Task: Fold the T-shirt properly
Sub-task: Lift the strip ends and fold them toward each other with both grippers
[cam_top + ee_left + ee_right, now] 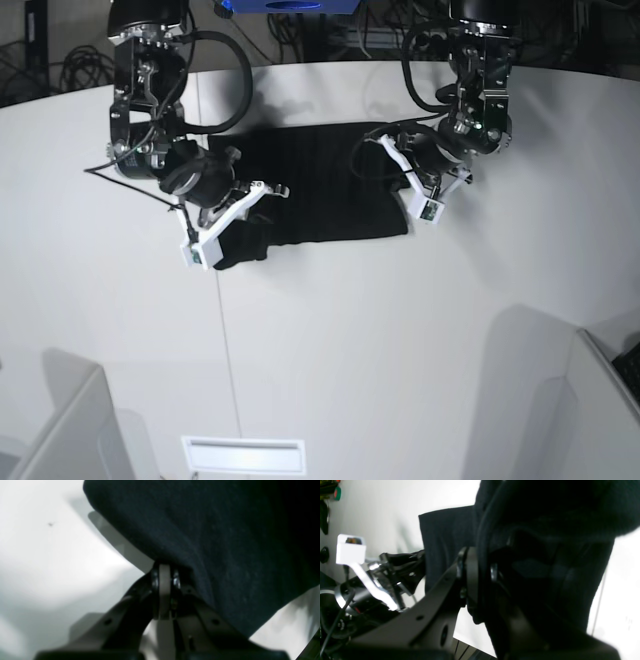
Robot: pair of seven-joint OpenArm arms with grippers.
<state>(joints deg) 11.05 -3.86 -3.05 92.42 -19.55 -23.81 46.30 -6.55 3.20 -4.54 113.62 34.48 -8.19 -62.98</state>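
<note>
While the T-shirt (315, 185) lies dark and bunched on the far half of the white table (330, 340), plain black side up, I have a grip on it at both ends. Its near edge runs fairly straight, and one corner sags toward me below my right gripper (232, 200). Seen from the right wrist, that gripper's jaws are pinched down on a thick fold of the T-shirt's black cloth (545, 542), which drapes over and past the fingers (471, 575) and hides most of the far jaw. At the T-shirt's other end my left gripper (405, 170) is closed tight on the hem; from the left wrist I see its pale finger pad (164, 580) pressed together right at the cloth's edge (212, 542), with the fabric lifted off the bright table and casting a grey shadow under it. Both of my arms reach in from the table's far edge, one to each side of the T-shirt, with black cables looping behind them. Nearest to me, well apart from the T-shirt, a narrow white slot (243, 455) sits in the table's front edge.
</note>
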